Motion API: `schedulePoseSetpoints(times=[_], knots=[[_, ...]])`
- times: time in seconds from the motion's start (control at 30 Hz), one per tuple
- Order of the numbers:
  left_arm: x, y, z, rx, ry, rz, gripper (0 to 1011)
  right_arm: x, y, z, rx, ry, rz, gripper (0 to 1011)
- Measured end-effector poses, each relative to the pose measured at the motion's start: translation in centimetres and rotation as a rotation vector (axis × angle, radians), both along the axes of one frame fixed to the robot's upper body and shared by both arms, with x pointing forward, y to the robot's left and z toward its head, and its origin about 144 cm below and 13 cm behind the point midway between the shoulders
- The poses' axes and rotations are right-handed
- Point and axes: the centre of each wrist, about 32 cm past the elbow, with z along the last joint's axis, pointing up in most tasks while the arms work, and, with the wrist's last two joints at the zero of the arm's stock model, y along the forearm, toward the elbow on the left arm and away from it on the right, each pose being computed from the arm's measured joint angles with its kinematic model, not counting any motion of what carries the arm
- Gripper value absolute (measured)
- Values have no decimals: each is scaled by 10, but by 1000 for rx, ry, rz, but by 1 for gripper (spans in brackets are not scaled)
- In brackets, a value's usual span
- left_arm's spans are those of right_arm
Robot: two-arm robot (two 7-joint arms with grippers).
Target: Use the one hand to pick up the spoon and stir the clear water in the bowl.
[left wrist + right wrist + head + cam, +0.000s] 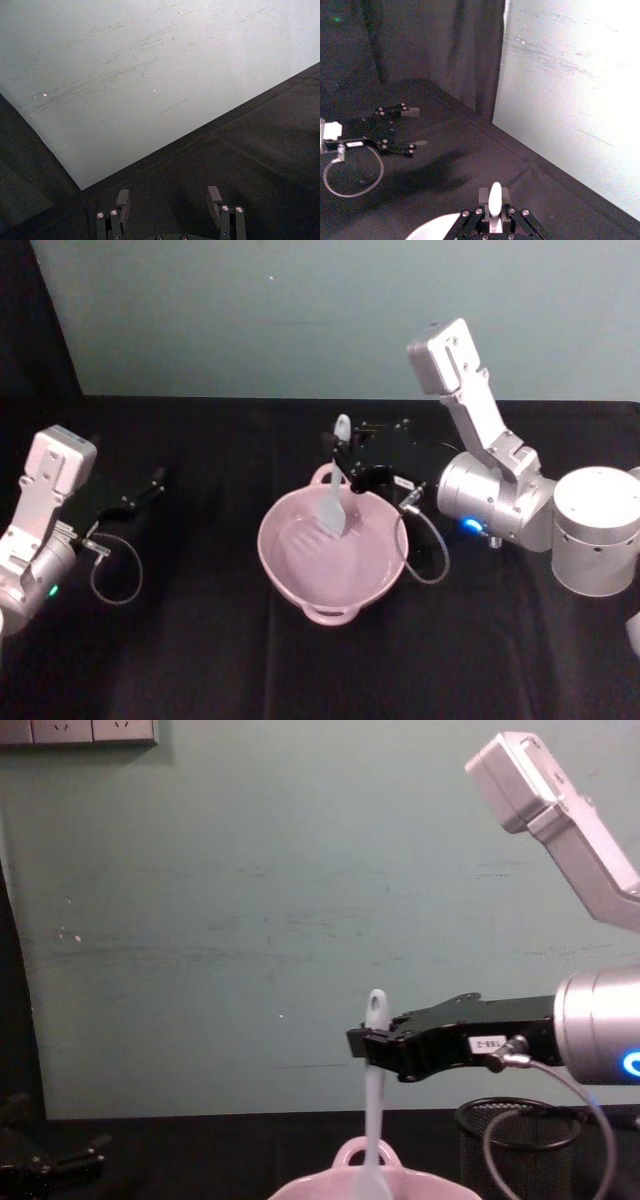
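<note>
Here the spoon (336, 495) is a slim white plastic piece with a long handle, an oval hole at its top end and a flat paddle-shaped head. It stands nearly upright, hole end up, with its head down inside the bowl (285, 570) toward the far side. The right tool (345, 465), long, flat and black with a small white label, is clenched on the handle partway below the hole and reaches in from the right above the bowl's far rim. In the chest view the spoon (374, 1070) rises out of the bowl (345, 1185) through the right tool (365, 1042).

The bowl is pale pink and glossy, with a small arched loop handle at its far rim and another at the near rim. It sits on the black tabletop (200, 660). Faint ripple lines show on its inside beside the spoon head. A black wire-mesh cup (510, 1150) stands to the bowl's right; its contents cannot be made out.

The left tool (150, 485) lies low at the tabletop's left side, well apart from the bowl, its fingers (122, 200) spread with nothing between them.
</note>
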Motion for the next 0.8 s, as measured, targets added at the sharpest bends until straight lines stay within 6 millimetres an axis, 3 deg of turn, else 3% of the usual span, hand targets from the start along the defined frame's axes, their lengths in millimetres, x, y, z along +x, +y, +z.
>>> schedulePoseSetpoints(times=[0.4,0.8], knots=[[0,0,0,0,0,0,1011,-21,-18,14,-66,5,-3,120],[0,0,0,0,0,0,1011,-47,-20,24,-37,56,77,121]])
